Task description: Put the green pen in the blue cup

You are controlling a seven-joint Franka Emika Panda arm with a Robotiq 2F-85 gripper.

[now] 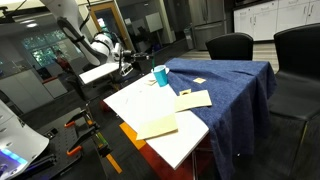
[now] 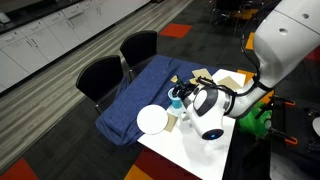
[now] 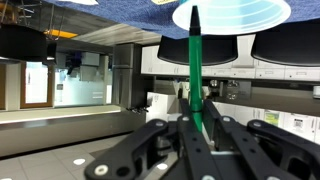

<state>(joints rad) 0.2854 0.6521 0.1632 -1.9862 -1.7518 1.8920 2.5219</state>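
In the wrist view the blue cup (image 3: 231, 14) at 12 o'clock is cut off by the top edge. The lower end of the green pen (image 3: 195, 70) is hidden between the fingers (image 3: 150, 146), themselves cropped at 6 o'clock. In both exterior views the pen is too small to tell.

The white table (image 1: 180, 145) fills the centre of both exterior views. A dark blue cloth (image 1: 228, 92) covers its upper-right part and hangs over the edge. One yellowish paper sheet (image 1: 155, 126) lies on the bare white top at lower centre, another (image 1: 193, 99) at the cloth's border. The blue cup (image 1: 160, 75) stands upright near the upper-left edge. A round white plate (image 2: 152, 120) lies by the cloth's edge.
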